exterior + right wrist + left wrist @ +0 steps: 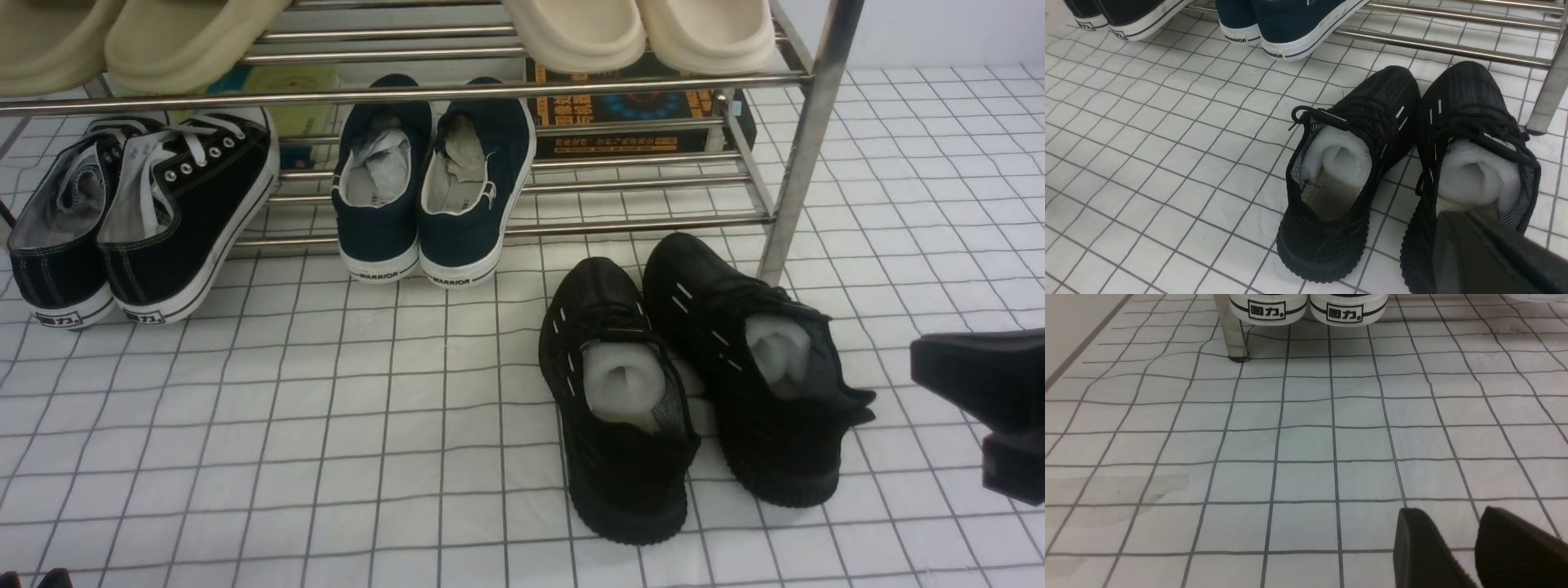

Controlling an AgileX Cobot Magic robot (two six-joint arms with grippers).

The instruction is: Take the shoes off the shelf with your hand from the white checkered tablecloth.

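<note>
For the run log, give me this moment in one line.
shoes: on tablecloth, off shelf | right gripper: beside shoes, not touching | left gripper: idle, empty

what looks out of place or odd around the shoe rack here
The black sneakers sit on the checkered cloth in front of the rack, while the other pairs rest on its shelves. The two are splayed slightly apart. The cloth also shows a faint stain and wavy creases. Nothing looks damaged.

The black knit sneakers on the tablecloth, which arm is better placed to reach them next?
Right. The right gripper hangs just beside the black knit sneakers, and its wrist view looks straight into them. The left gripper faces bare checkered tablecloth.
</note>
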